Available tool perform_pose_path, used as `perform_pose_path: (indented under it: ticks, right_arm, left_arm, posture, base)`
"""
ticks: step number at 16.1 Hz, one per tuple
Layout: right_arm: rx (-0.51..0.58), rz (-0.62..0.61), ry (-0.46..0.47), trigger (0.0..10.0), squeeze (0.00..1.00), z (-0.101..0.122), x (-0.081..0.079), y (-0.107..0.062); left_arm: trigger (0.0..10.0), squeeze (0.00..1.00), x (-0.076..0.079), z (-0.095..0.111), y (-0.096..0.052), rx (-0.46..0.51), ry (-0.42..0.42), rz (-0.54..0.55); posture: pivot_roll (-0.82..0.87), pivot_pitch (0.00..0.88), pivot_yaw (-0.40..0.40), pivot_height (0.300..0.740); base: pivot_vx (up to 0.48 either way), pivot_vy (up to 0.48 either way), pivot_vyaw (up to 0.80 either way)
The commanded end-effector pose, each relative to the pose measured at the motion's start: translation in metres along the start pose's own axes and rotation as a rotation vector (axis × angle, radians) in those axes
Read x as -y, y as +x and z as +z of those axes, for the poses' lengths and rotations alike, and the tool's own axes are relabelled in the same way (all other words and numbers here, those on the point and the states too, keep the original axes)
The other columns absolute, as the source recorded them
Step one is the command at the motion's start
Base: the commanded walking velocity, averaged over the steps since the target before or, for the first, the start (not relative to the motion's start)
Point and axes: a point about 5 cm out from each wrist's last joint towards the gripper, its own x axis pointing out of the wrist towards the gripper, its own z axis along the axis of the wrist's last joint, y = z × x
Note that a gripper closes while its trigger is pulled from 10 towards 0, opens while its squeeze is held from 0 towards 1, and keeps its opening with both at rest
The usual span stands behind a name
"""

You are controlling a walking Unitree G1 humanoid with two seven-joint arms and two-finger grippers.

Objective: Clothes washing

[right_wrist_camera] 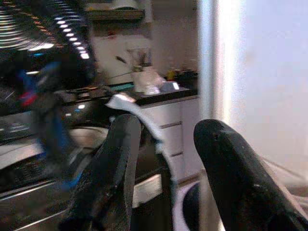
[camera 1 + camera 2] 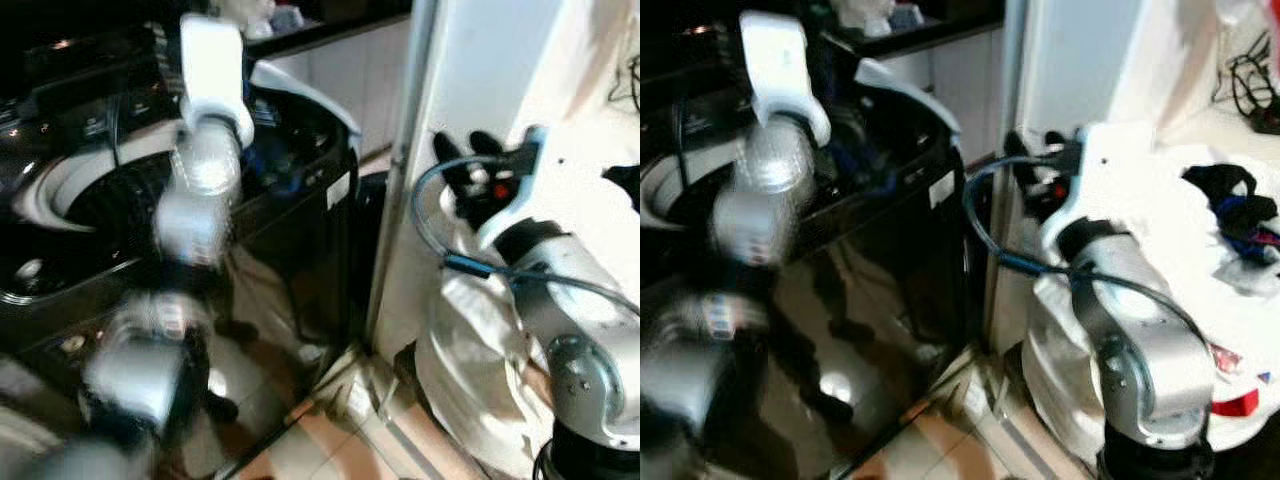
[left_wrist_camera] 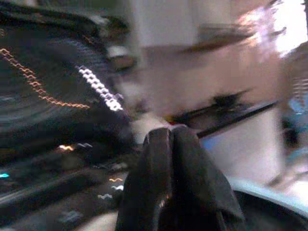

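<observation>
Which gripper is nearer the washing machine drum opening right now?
Left. The left gripper is raised above the washing machine drum; the right gripper is off beside it, by the white wall.

washing machine: black, top-loading, lid up | clothes: dark heap in white laundry bag

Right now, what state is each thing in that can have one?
Washing machine: lid up, drum open.
Left end effector: fingers pressed together, shut, raised over the machine.
Right end effector: fingers apart, open, empty.
Clothes pile: heaped loose in the white laundry bag, not yet loaded.
</observation>
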Motion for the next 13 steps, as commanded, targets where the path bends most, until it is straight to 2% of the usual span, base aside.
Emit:
perform_pose_path:
  ticks: [1, 3, 4, 5, 6, 7, 8, 9, 11, 12, 13]
  right_arm:
    - [0.022, 0.038, 0.005, 10.0, 0.00, 0.005, -0.006, 0.001]
    - [0.012, 0.083, 0.008, 10.0, 0.00, 0.005, -0.014, -0.002]
    - [0.003, 0.098, 0.012, 10.0, 0.00, 0.004, -0.016, -0.005]
    - [-0.010, 0.105, 0.010, 10.0, 0.00, 0.002, -0.018, -0.008]
    - [-0.021, 0.110, 0.005, 10.0, 0.00, 0.001, -0.020, -0.011]
    - [-0.028, 0.114, 0.006, 10.0, 0.00, 0.001, -0.021, -0.013]
    - [-0.036, 0.121, 0.006, 10.0, 0.00, 0.000, -0.023, -0.015]
    - [-0.055, 0.135, -0.004, 10.0, 0.00, -0.002, -0.026, -0.017]
    - [-0.063, 0.140, -0.008, 10.0, 0.00, -0.003, -0.028, -0.019]
    - [-0.065, 0.143, -0.009, 10.0, 0.00, -0.003, -0.029, -0.019]
    - [-0.073, 0.149, -0.010, 10.0, 0.00, -0.003, -0.030, -0.020]
  left_arm:
    - [10.0, 0.00, -0.012, 0.003, 0.010, 0.011, 0.041, 0.068]
    - [10.0, 0.00, -0.028, 0.006, 0.025, -0.049, 0.241, 0.148]
    - [10.0, 0.00, -0.035, 0.000, 0.026, -0.100, 0.273, 0.160]
    - [10.0, 0.00, -0.038, -0.009, 0.025, -0.157, 0.245, 0.152]
    - [10.0, 0.00, -0.038, -0.022, 0.021, -0.220, 0.261, 0.126]
    - [10.0, 0.00, -0.037, -0.031, 0.018, -0.260, 0.242, 0.105]
    - [10.0, 0.00, -0.034, -0.046, 0.012, -0.335, 0.221, 0.067]
    - [10.0, 0.00, -0.033, -0.071, -0.001, -0.444, 0.222, 0.031]
    - [10.0, 0.00, -0.035, -0.080, -0.006, -0.482, 0.245, 0.034]
    - [10.0, 1.00, -0.036, -0.084, -0.009, -0.504, 0.232, 0.034]
    - [10.0, 1.00, -0.043, -0.088, -0.011, -0.536, 0.229, 0.049]
  posture:
    - [-0.09, 0.000, 0.054, 0.740]
    - [-0.12, 0.000, 0.076, 0.740]
    - [-0.13, 0.000, 0.083, 0.740]
    - [-0.15, 0.000, 0.092, 0.740]
    - [-0.16, 0.000, 0.101, 0.740]
    - [-0.17, 0.000, 0.103, 0.740]
    - [-0.18, 0.000, 0.107, 0.740]
    - [-0.20, 0.000, 0.116, 0.740]
    - [-0.20, 0.000, 0.117, 0.740]
    - [-0.20, 0.000, 0.118, 0.740]
    - [-0.21, 0.000, 0.118, 0.740]
  base:
    - [0.000, 0.000, 0.00]
    - [0.000, 0.000, 0.00]
    - [0.000, 0.000, 0.00]
    - [0.000, 0.000, 0.00]
    - [0.000, 0.000, 0.00]
    - [0.000, 0.000, 0.00]
    - [0.000, 0.000, 0.00]
    - [0.000, 0.000, 0.00]
    - [0.000, 0.000, 0.00]
    - [0.000, 0.000, 0.00]
    - [0.000, 0.000, 0.00]
